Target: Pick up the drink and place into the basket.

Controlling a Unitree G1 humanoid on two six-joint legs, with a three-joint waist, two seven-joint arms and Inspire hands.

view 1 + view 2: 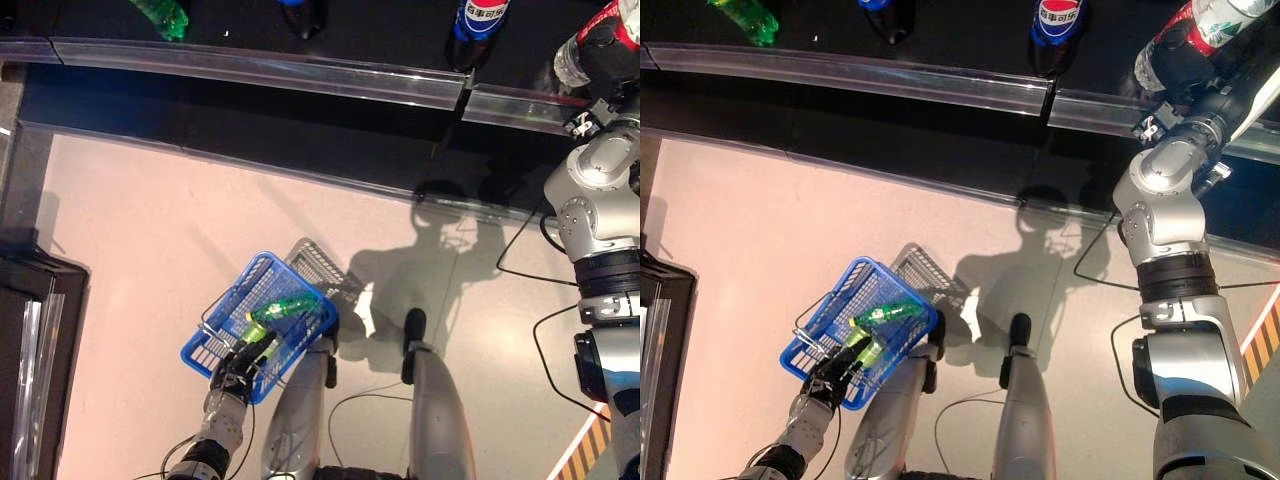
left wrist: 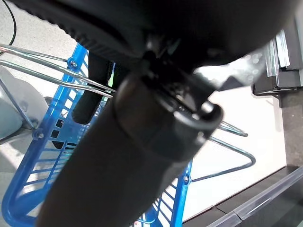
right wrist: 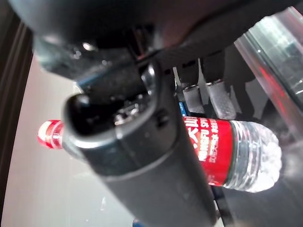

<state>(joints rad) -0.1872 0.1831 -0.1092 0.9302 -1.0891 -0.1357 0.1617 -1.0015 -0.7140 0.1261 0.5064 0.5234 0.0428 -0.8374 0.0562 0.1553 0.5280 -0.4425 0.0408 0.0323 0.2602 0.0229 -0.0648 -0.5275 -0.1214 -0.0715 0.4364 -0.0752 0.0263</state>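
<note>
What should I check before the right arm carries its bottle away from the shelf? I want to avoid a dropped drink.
1. Right hand closed on the clear water bottle with the red label: ok, the fingers curl round it in the right wrist view.
2. Bottle capped: ok, its red cap is on.
3. Left hand shut on the blue basket by its wire handles: ok.
4. Basket has room: ok, only a green bottle and a yellow-green item lie inside.
5. Basket level: not ok, it hangs tilted.
6. Bottle lifted clear of the shelf: cannot tell.
</note>
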